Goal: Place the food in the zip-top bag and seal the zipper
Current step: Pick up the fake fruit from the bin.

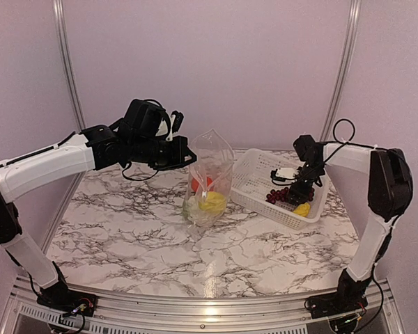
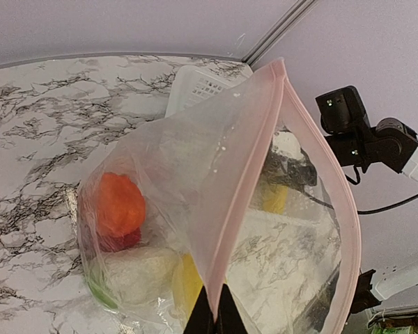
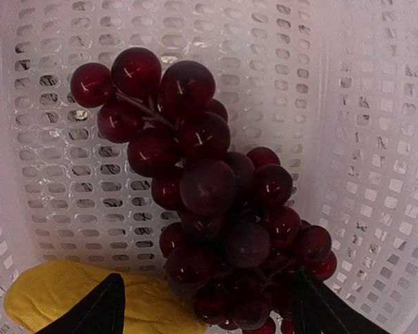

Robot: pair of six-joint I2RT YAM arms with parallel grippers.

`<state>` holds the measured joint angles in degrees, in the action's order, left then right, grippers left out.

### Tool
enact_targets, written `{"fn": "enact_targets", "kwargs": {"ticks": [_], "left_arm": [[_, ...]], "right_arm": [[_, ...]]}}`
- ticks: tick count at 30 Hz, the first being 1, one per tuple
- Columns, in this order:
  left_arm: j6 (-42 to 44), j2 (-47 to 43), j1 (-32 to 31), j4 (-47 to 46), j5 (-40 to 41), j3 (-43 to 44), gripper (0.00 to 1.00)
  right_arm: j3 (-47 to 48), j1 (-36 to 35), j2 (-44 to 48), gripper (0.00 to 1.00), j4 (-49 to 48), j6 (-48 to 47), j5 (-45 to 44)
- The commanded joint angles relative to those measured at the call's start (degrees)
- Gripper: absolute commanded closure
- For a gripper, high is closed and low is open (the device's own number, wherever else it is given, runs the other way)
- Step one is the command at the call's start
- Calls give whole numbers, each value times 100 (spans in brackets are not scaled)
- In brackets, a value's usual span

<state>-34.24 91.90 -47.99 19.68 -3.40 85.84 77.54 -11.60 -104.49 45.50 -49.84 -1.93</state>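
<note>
Lilac walls close in a glossy, marble-patterned table [image 1: 125, 243]. Mid-table the bag [image 1: 210, 174] stands upright, thin, clear and crinkled. It hangs from the left gripper [image 1: 184, 156], whose fingertips [image 2: 198, 320] are pressed together on its rim. The zipper [image 2: 245, 181], a pale pink strip, gapes in a long loop, so the mouth is open. Low inside sit a matte orange piece [image 2: 120, 205] and a bumpy white cauliflower [image 2: 136, 275].

Farther back and to the right lies the basket [image 1: 254, 174], stiff white plastic pierced with slots. In it the grapes [image 3: 209, 188], a knobbly bunch of shiny dark red spheres, lie straight ahead of the right gripper [image 1: 301, 191]. The bunch's long axis runs away from the fingers [image 3: 101, 309], which stand spread either side of its thick end, pinching nothing that I can see. A waxy yellow piece [image 3: 63, 299] lies just beside the bunch, by one finger. The right arm is by far the nearer, so I'd judge that closing across the bunch is its next move.
</note>
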Motion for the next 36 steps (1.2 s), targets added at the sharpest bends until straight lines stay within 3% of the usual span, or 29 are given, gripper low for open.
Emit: {"fn": "enact_targets", "kwargs": {"ticks": [1,8,15,19,29,36], "left_arm": [[58,-80,18,10,24,-50,100],[43,-57,14,-30,-18,-75,100],[30,-110,12,-41,-3,-167,100],[31,-98,12,-61,-1,-183,100],[45,-15,18,-105,-12,-112,100],[42,16,31,-82,-3,-68,100]], "right_arm": [[-58,50,-198,21,-576,-12,-460],[-76,44,-668,23,-1009,-3,-756],[100,28,-772,60,-880,190,-554],[239,24,-345,69,-833,370,-237],[1207,17,737,88,-91,1061,1256],[2402,-21,1191,95,426,1614,2967]]}}
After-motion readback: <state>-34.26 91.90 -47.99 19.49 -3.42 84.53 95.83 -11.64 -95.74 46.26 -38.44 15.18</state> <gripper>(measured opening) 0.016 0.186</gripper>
